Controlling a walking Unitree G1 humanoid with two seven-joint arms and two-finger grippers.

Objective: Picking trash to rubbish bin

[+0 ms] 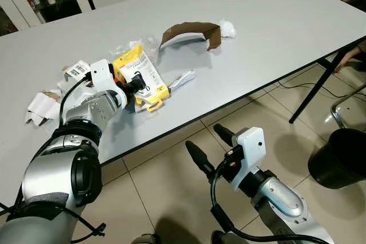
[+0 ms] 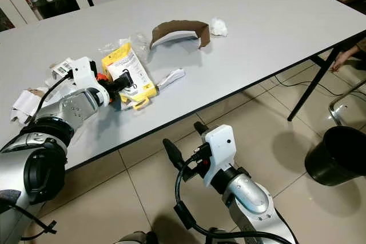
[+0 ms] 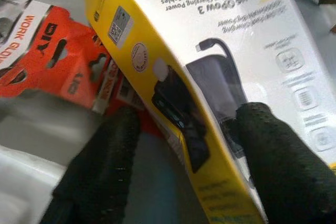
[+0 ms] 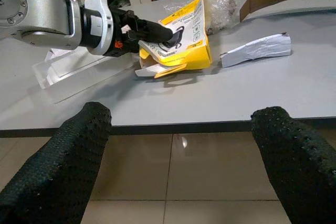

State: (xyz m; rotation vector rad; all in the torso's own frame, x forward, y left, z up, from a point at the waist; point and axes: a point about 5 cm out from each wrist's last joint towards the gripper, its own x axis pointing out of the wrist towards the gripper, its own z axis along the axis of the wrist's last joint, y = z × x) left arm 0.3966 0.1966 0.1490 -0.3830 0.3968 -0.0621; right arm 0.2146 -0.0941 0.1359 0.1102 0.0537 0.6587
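Observation:
A yellow and white charger package (image 1: 144, 75) lies among trash on the grey table (image 1: 274, 32). My left gripper (image 1: 134, 86) is shut on its near end, one finger on the printed face (image 3: 278, 156) and the other under the yellow edge. In the right wrist view the package (image 4: 184, 32) is tilted up off the table. A brown cardboard strip (image 1: 191, 30), a white tissue ball (image 1: 227, 28), a flat white wrapper (image 1: 182, 79) and red packaging (image 3: 47, 51) lie around it. My right gripper (image 1: 204, 136) hangs open over the floor below the table edge. A black bin (image 1: 340, 158) stands on the floor at the right.
Crumpled white papers (image 1: 43, 104) and a clear plastic bag (image 1: 147, 44) sit at the table's left. A black table leg (image 1: 314, 90) and a chair frame (image 1: 349, 104) stand between the table and the bin. A person's hand (image 1: 347, 60) shows at the right edge.

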